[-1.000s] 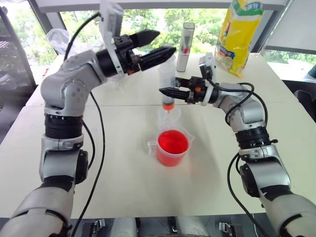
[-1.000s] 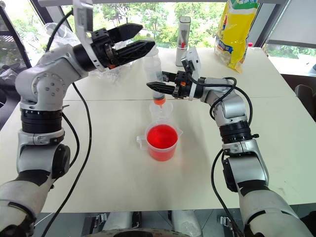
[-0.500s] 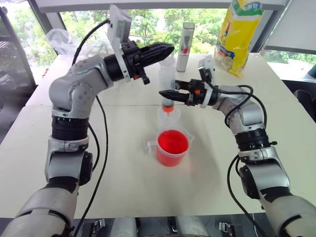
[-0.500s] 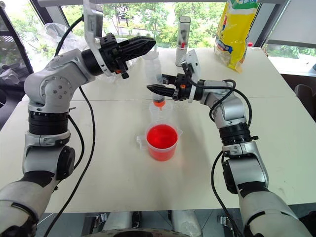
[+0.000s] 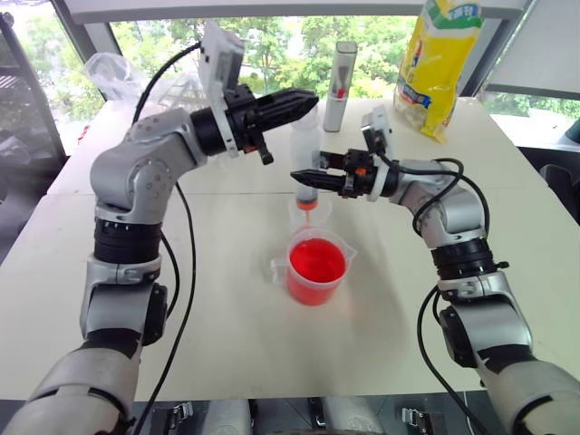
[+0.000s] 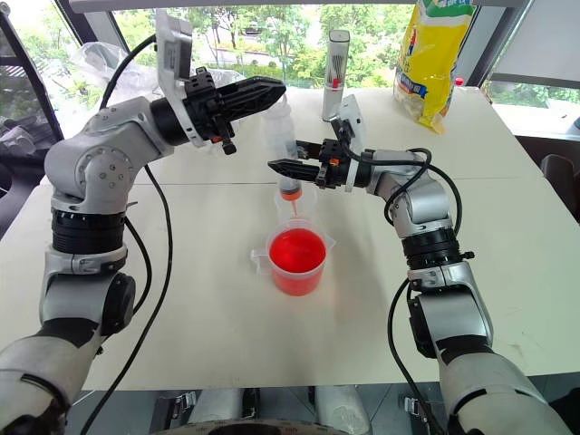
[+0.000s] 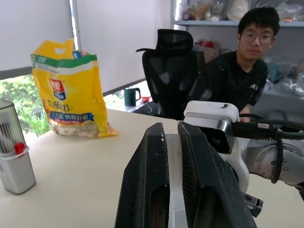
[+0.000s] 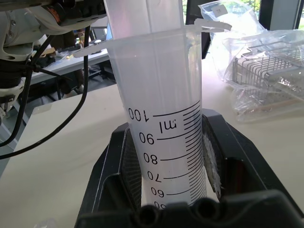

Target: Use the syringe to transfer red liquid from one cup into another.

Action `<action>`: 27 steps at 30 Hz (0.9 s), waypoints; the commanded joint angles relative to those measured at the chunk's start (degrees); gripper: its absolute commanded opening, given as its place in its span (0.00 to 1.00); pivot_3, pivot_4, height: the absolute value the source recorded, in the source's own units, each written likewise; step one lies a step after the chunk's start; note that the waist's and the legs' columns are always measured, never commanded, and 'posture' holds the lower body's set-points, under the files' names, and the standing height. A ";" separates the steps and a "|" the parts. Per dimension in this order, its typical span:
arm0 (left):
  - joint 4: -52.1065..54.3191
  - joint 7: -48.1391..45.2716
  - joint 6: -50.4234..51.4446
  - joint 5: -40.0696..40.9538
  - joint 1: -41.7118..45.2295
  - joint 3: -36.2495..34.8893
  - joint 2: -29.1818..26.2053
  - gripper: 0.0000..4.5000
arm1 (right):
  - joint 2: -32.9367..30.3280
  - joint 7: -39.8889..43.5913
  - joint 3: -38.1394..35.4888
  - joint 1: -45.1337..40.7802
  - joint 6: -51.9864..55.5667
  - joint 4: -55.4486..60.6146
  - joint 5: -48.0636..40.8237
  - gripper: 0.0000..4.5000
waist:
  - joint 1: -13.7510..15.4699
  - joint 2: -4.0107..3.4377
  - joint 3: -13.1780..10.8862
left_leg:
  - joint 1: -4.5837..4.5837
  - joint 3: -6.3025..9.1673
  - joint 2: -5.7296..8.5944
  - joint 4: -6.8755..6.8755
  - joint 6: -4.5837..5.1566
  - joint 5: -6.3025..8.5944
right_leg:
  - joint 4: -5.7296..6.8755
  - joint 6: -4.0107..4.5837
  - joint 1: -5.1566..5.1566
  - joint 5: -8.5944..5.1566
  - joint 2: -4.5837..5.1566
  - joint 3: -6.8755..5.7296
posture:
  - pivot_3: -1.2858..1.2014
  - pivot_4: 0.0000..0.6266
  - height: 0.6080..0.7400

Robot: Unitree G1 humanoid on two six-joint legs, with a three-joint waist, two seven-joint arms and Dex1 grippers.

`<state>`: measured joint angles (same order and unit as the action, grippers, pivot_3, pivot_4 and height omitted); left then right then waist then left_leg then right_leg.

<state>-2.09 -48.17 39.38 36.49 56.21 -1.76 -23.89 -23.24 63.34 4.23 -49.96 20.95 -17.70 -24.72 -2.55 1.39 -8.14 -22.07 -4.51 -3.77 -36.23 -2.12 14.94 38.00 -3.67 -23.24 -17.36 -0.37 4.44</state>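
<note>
The large clear plastic syringe with black graduation marks and an orange-red tip (image 5: 306, 154) stands upright, its long axis vertical, the tip pointing straight down and the plunger end up. It hangs in the air above the white counter (image 5: 272, 344), with the tip right over the mouth of the small narrow clear plastic cup without a handle (image 5: 309, 214), which stands on the counter just behind the larger cup. Whether the small cup holds any liquid cannot be told.

The right hand (image 5: 300, 175) reaches in level from the right, and its two black fingers are clamped on the lower part of the syringe barrel; in the right wrist view the barrel (image 8: 166, 118) sits between the fingers (image 8: 118, 166) with the printed scale showing. The left hand (image 5: 304, 98) comes in from the left at the top of the syringe, its black fingers pressed together; in the left wrist view a pale strip of plastic shows between them, so they seem to pinch the plunger, though the contact itself is hard to make out.

The wide clear plastic measuring cup with a small side handle and pour spout (image 5: 315, 268) stands nearer the robot on the counter and is well filled with the bright red-orange translucent liquid (image 5: 316, 261).
</note>
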 commanded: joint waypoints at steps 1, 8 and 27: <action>0.15 -1.32 0.27 -1.22 -1.69 2.25 0.28 0.01 | -0.37 -0.88 -3.16 -2.94 -0.62 3.80 -1.50 0.31 | 0.01 0.00 0.00 | 0.00 0.00 0.00 0.00 0.00 0.00 | 0.00 0.00 0.00 0.00 0.00 0.00 | 0.52 0.24 1.00; 0.01 -1.88 -0.69 -2.12 -3.42 3.06 1.05 0.01 | -0.75 -1.09 -3.78 -3.97 -0.53 3.52 -1.67 0.31 | 0.00 0.00 0.00 | 0.00 0.00 -0.01 0.00 0.00 0.00 | 0.00 0.00 0.00 0.00 0.00 0.01 | 0.52 0.24 1.00; -1.17 -2.80 -2.78 -3.69 -5.03 4.11 1.30 0.01 | -1.12 -1.29 -5.07 -5.81 -0.38 3.02 -1.59 0.31 | 0.01 0.00 0.00 | -0.01 0.00 -0.01 0.00 0.00 0.00 | -0.01 0.00 0.00 0.00 0.00 0.01 | 0.52 0.24 1.00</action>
<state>-2.46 -49.03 34.46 34.24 52.43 -0.97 -22.19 -23.60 63.36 4.22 -50.21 22.19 -17.70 -23.86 -2.54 1.39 -8.14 -22.08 -4.51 -3.77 -36.23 -2.12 14.94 37.99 -3.67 -23.24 -17.36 -0.37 4.45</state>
